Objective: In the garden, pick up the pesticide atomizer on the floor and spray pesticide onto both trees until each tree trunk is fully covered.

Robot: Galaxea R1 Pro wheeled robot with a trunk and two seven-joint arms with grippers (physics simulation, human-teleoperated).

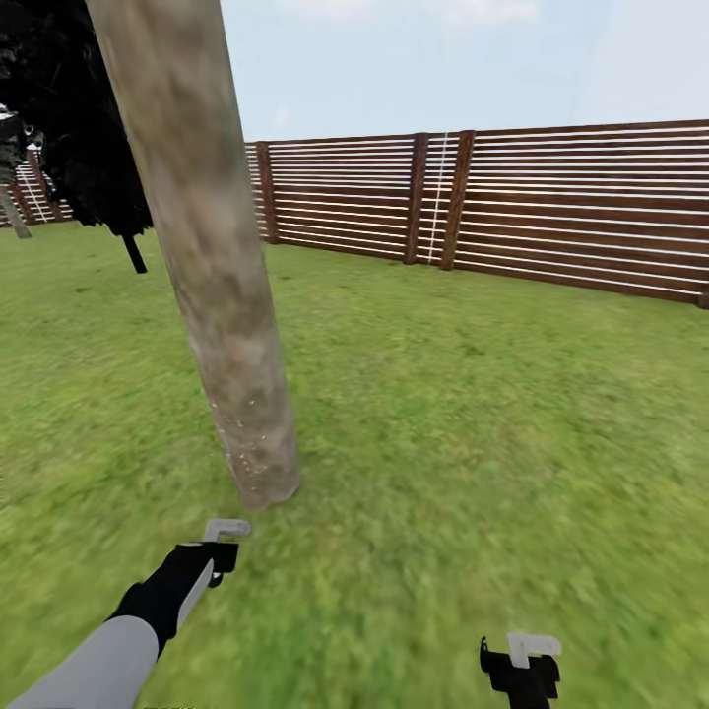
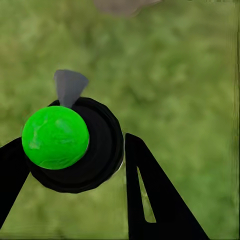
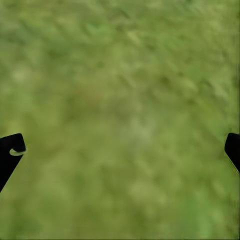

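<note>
One tree's thick, pale grey-brown mottled trunk (image 1: pixel 212 256) rises from the lawn just ahead of me, leaning slightly. Its base also shows as a blur (image 2: pixel 122 6) in the left wrist view. My left gripper (image 1: pixel 219 559) hangs low over the grass just short of the trunk's foot. In the left wrist view it (image 2: pixel 75 145) is shut on the pesticide atomizer (image 2: pixel 82 150), a dark round body with a bright green ball and a grey nozzle cone aimed at the trunk base. My right gripper (image 1: pixel 522 675) hovers over bare grass, and its fingers stand wide open (image 3: pixel 122 150).
A brown slatted fence (image 1: pixel 492 202) bounds the lawn at the back and right. A dark-leaved, thin-trunked tree (image 1: pixel 79 148) stands behind the trunk on the left. Another pale trunk (image 1: pixel 12 212) shows far off at the left edge. Open grass (image 1: pixel 492 423) spreads right of the trunk.
</note>
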